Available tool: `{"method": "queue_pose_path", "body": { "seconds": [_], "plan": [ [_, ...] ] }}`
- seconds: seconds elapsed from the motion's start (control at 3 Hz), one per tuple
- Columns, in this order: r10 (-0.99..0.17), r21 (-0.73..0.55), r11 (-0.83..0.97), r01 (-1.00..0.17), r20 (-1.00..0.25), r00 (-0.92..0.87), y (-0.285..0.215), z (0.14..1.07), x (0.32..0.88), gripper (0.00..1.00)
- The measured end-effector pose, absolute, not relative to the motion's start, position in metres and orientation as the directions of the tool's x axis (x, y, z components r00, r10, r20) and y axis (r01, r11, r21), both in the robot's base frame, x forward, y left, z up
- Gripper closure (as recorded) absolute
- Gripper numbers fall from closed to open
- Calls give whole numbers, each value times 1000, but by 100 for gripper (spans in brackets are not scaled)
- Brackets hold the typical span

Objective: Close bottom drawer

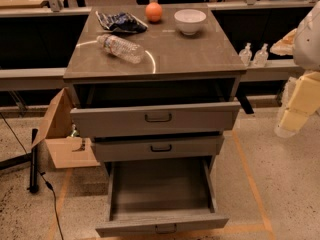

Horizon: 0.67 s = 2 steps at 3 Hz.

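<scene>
The bottom drawer (160, 194) stands pulled far out below the front edge of the counter (200, 59), much further than the two drawers above it. Its small dark handle (166, 228) sits at the centre of its front. The hand (290, 120) hangs in the air beyond the right edge of the counter, well apart from the drawer; it is spread wide. On the counter a plastic bottle (120, 48) lies near the left edge, a crumpled bag (120, 21) at the far left corner, an orange (154, 12) at the far edge, and a white bowl (190, 21) near the far right corner.
</scene>
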<state>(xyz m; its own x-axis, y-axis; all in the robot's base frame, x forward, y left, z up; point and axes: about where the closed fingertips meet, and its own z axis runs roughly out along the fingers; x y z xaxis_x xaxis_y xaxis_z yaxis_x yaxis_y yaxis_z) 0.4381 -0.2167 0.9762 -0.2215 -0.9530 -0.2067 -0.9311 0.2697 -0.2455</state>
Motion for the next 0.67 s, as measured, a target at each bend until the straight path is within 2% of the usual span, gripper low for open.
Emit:
{"method": "queue_pose_path", "body": {
  "seconds": [0.33, 0.67],
  "plan": [
    [-953, -246, 270, -931, -207, -221, -217, 976, 438, 0],
    [-960, -266, 244, -933, -203, -193, -214, 973, 436, 19]
  ]
}}
